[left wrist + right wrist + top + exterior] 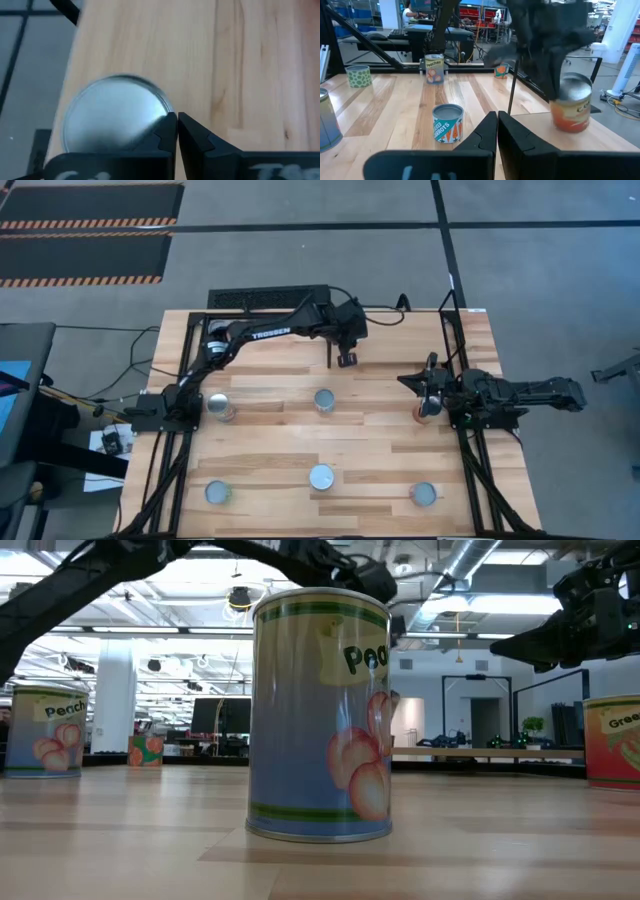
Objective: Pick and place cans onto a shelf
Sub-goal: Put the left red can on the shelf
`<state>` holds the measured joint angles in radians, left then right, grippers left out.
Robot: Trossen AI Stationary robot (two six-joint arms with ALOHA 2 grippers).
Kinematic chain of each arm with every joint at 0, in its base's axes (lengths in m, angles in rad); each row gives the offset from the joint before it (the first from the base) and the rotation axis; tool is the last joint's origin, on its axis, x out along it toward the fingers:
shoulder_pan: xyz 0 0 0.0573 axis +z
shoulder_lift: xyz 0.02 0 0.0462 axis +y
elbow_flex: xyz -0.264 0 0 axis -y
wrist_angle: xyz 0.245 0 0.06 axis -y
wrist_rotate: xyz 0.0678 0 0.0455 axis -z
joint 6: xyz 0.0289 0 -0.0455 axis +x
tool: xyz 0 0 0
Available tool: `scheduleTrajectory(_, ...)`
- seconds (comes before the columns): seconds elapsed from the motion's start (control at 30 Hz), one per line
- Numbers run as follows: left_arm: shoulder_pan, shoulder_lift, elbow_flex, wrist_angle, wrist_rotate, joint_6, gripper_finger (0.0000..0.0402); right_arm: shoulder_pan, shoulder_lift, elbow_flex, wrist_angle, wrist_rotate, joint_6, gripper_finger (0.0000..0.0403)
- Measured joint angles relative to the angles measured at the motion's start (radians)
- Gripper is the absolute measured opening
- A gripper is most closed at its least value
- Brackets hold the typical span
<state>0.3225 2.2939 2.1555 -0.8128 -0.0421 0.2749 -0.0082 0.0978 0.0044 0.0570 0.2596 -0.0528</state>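
Several tin cans stand upright on the wooden top (380, 440). In the high view they are at the left (220, 407), the middle (323, 399) and along the near edge (321, 477). My left gripper (177, 125) is shut and reaches over the far side (346, 360). It hangs just above an orange-labelled can (572, 107), whose silver top (112, 115) lies beside the fingertips. My right gripper (497, 125) is shut and empty at the right (403, 380). Another can (428, 408) is partly hidden under that arm. I cannot tell the shelf apart from the wooden top. My left gripper's shut fingertips (167, 127) stand at the rim of the can's top (150, 112), coming from above. I cannot tell whether they touch it. The can stands upright on the wood near the far edge.
Black metal bars (452, 350) run along the wood's left and right sides. A black slatted grille (270, 298) lies behind the far edge. A carrots can (447, 122) and a peaches can (434, 67) stand ahead of my right gripper. A peaches can (320, 715) fills the low view.
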Motion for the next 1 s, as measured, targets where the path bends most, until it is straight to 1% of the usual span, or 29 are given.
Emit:
scheduleTrajectory(0.1,-0.001,0.019,-0.002,-0.003,-0.029,0.008,0.0,0.0,0.0,0.0,0.0,0.0,0.0,0.0038)
scheduleTrajectory(0.27,-0.005,0.019,0.007,-0.003,-0.028,0.005,0.0,0.0,0.0,0.0,0.0,0.0,0.0,0.0038)
scheduleTrajectory(0.6,-0.004,0.013,0.087,0.001,-0.06,0.008,0.0,0.0,0.0,0.0,0.0,0.0,0.0,0.0038)
scheduleTrajectory(0.83,0.002,0.013,0.088,-0.004,-0.077,-0.015,0.0,0.0,0.0,0.0,0.0,0.0,0.0,0.0038)
scheduleTrajectory(1.0,0.002,0.013,0.088,-0.001,-0.083,-0.016,0.002,0.0,0.0,0.0,0.0,0.0,0.0,0.0038)
